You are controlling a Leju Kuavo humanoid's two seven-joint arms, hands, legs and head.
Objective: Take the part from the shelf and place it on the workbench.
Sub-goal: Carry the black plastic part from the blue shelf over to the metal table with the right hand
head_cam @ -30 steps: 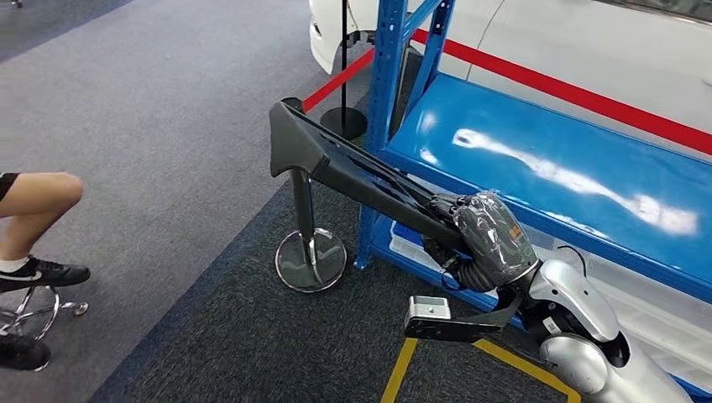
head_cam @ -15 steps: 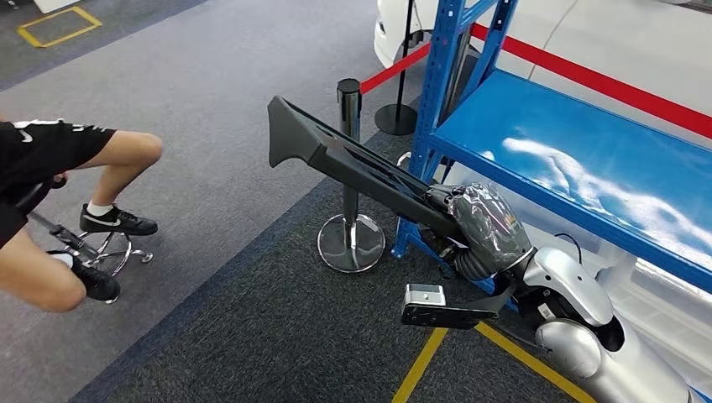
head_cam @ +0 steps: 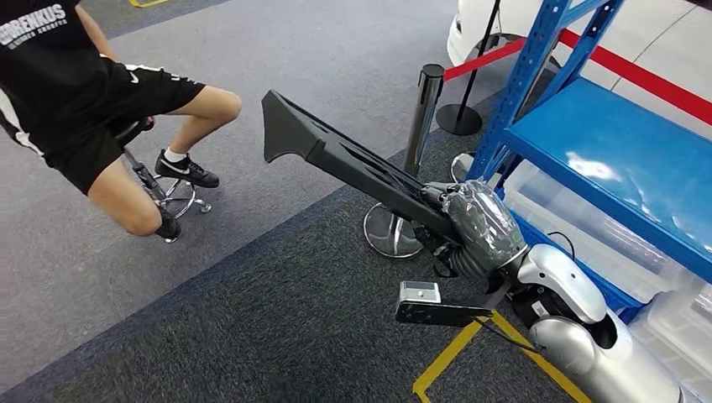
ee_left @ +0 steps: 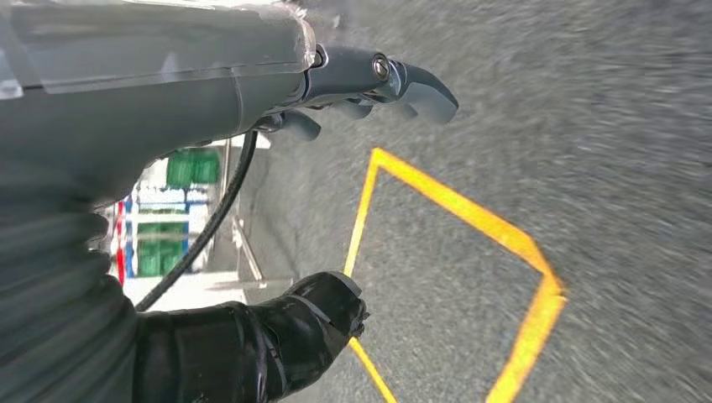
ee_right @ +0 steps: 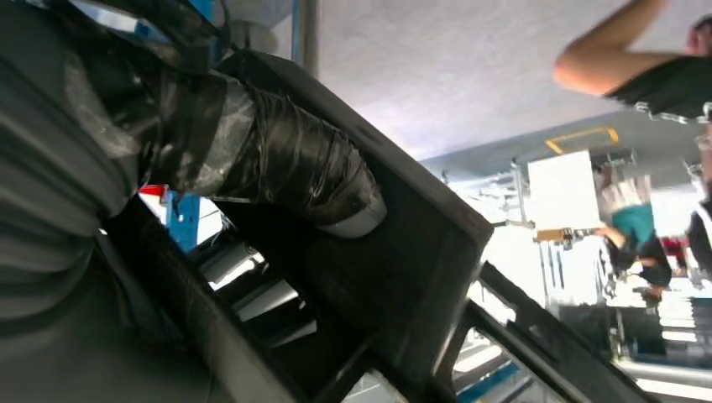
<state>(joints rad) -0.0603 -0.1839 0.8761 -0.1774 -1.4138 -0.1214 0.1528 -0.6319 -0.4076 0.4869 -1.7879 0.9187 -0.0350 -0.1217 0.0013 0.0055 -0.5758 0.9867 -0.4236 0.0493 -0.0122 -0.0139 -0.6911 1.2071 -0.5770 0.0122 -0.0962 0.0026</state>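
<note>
One part (head_cam: 353, 164), long, black, moulded plastic: carried clear of the shelf (head_cam: 604, 134), over the grey carpet. Long axis runs from the right hand (head_cam: 474, 227) up and away to the far left, flared end farthest from the robot. The part is already in hand, gripped at its near end; nearly all its length juts out beyond the fingers.

One right hand: fingers (ee_right: 277, 159) wrapped around an edge of the part, closed firmly on it, as the right wrist view confirms.

One left hand (ee_left: 252, 168): hangs over the floor beside a yellow taped outline (ee_left: 470, 227); fingers apart, holding nothing. The right hand is plainly the nearer to the part.

One blue shelf, to the right, clear bins (head_cam: 579, 235) beneath its deck.

Two barrier posts: one with a chrome base (head_cam: 411, 159) just behind the part, carrying red tape, one farther off (head_cam: 470, 84).

One person (head_cam: 92, 109), seated on a stool at far left.

Counter: none in sight; judged still to be reached, with the long overhang the thing to mind when turning near the post.
</note>
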